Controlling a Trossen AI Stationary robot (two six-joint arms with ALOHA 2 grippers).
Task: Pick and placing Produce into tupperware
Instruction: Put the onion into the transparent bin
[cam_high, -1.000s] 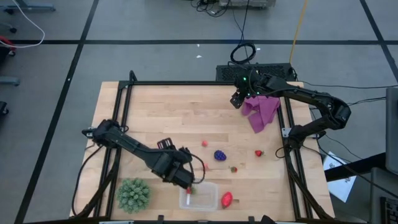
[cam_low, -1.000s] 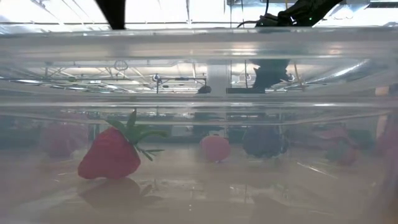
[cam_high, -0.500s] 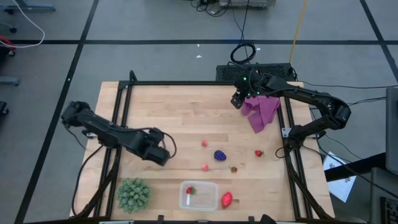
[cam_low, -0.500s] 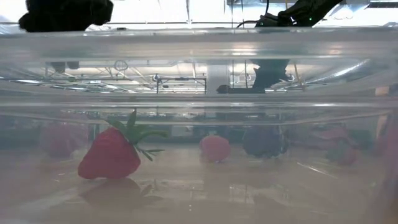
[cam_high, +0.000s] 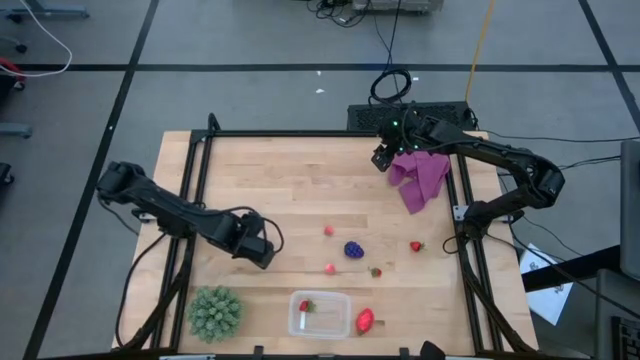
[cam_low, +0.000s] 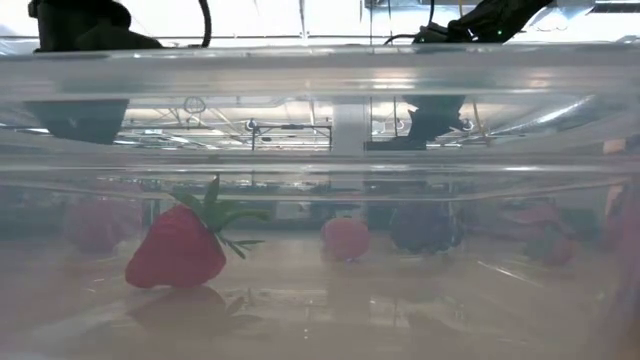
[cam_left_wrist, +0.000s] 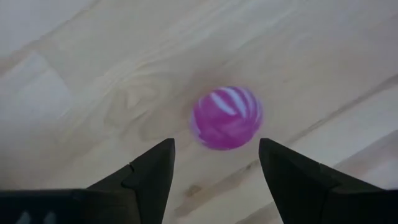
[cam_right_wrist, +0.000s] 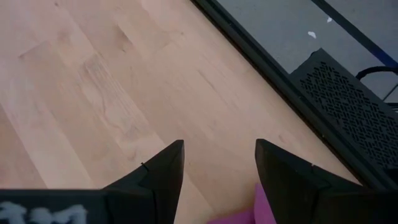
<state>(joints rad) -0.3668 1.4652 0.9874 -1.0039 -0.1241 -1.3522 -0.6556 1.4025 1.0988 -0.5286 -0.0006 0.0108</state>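
**While left gripper hovers over magenta ball: handling note**

Since the magenta ball (cam_left_wrist: 226, 117) is round and looks smooth and light, it will likely roll on contact; grip across its widest middle. It lies bare on the table (cam_high: 290, 190) near the middle. Left gripper (cam_left_wrist: 214, 168) fingers spread wide, empty. Right gripper (cam_right_wrist: 219, 165) waits, also spread, at the far right corner beside the purple cloth (cam_high: 420, 180). Tupperware (cam_high: 320, 313), near edge, holds one strawberry (cam_low: 178, 248).

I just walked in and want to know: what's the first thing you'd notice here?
A bright magenta ball sits on the wooden table, right before the left gripper, whose fingers are open. Close to the low camera, a red strawberry lies inside the clear tupperware.
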